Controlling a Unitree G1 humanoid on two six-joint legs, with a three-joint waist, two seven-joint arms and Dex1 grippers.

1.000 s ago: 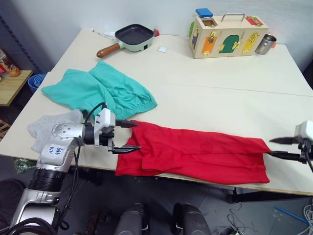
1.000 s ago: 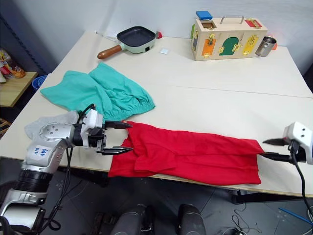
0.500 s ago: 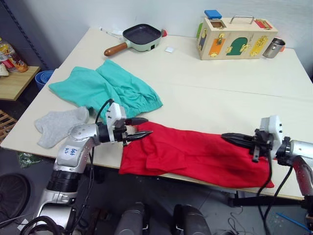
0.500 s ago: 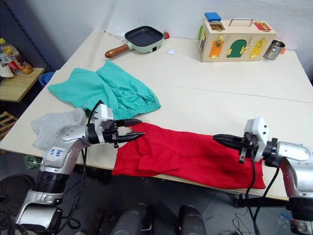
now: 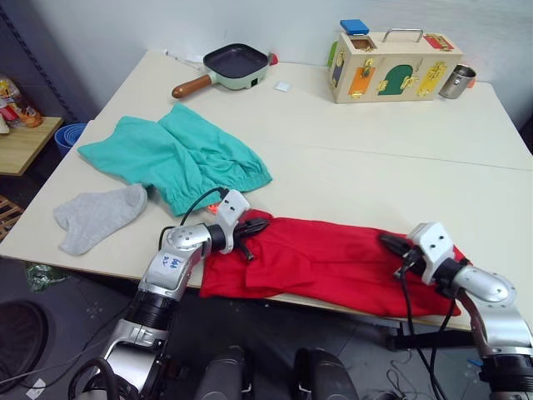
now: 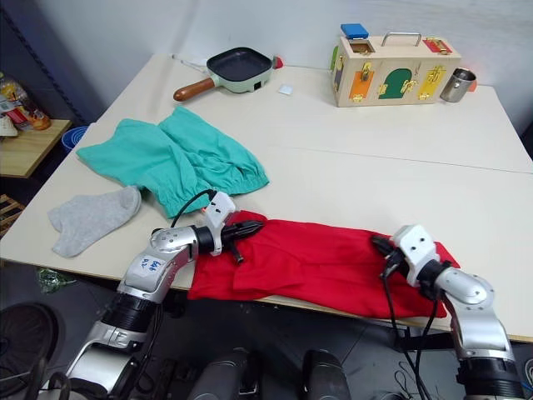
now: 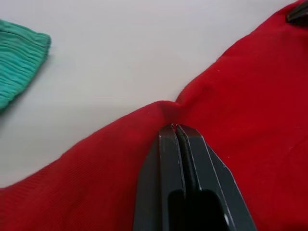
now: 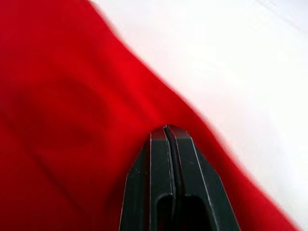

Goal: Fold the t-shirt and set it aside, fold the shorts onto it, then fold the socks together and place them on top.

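Shorts [image 5: 179, 154] behind t-shirt [image 5: 333, 262]; socks [image 5: 98, 217] at left

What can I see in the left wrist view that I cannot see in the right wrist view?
Left wrist view: the left hand, shut on a pinched ridge of the bright red cloth t-shirt, and a corner of the teal-green gathered cloth shorts.

Right wrist view: the right hand, shut on the t-shirt's edge.

Both: red cloth, the pale table, and closed black fingers.
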